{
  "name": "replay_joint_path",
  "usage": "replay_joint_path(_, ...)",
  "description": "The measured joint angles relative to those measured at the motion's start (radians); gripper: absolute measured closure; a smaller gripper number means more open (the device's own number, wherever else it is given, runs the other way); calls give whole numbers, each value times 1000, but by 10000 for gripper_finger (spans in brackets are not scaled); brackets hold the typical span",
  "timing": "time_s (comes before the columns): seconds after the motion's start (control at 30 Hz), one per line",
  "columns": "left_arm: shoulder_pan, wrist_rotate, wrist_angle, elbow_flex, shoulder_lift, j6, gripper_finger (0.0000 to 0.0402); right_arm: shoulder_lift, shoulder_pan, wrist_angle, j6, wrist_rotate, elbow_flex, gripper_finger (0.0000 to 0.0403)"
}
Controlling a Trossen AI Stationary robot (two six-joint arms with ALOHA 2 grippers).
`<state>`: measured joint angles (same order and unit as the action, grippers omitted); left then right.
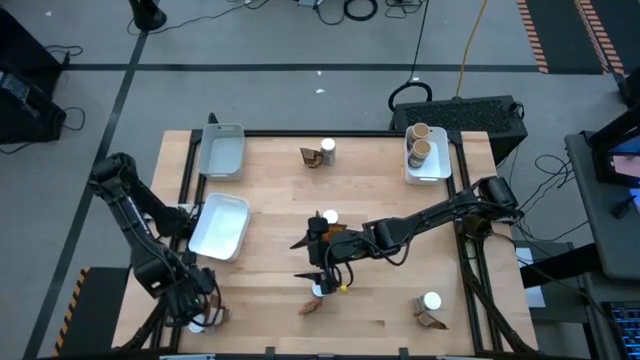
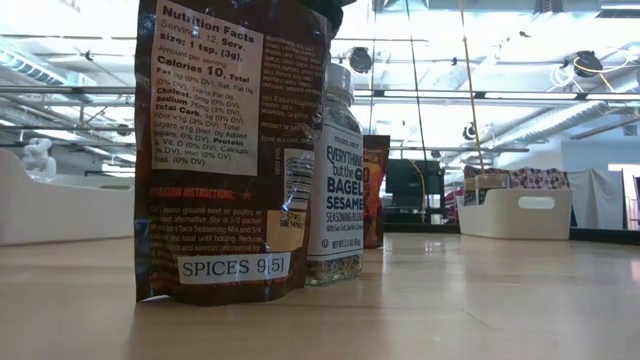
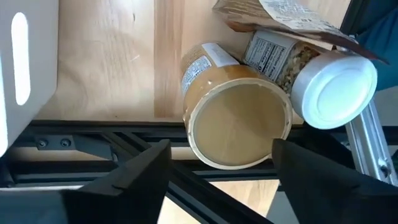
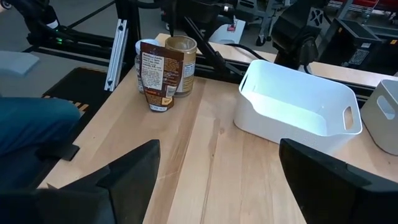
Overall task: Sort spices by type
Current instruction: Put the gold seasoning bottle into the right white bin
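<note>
Counting it up from above, I'm seeing three white trays. I'm calling the one with two cork-topped jars (image 1: 420, 141) standing in it the loaded tray (image 1: 443, 160). The other two, an empty far tray (image 1: 222, 152) and an empty near tray (image 1: 220, 227), are sitting across the table from it on the left arm's side. A third cork-topped jar (image 3: 239, 124) is sitting way off at the table corner diagonally opposite the loaded tray. It's touching a white-lidded jar (image 3: 333, 90), with a brown packet (image 3: 280, 15) just behind them. The left gripper (image 3: 217, 171) is hovering right at that cork lid with its fingers (image 3: 137, 171) spread apart. I can't tell whether they're touching it. I'm counting five white-lidded jars and five packets in total, and each jar is pairing up with a packet. One pair (image 1: 320, 154) is just beside the loaded tray along the same edge, and one (image 1: 431, 309) is straight across the table from it. Two more are mid-table, near the right gripper (image 1: 325, 262). The nearer of those two jars (image 1: 318, 290) is partly hidden under that gripper, which is hanging between the two mid-table pairs with its fingers (image 4: 130, 171) spread wide and nothing in them.
</note>
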<state>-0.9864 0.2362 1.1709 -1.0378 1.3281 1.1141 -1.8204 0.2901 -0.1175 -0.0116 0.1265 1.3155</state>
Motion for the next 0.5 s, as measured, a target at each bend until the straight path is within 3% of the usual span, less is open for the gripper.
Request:
replay_joint_path(0.17, 17, 23, -3, 0, 0, 4, 82, 0, 0, 8, 0, 0, 0, 90)
replay_joint_path(0.5, 15, -4, -16, 0, 0, -28, 79, 0, 0, 33, 8, 0, 0, 90)
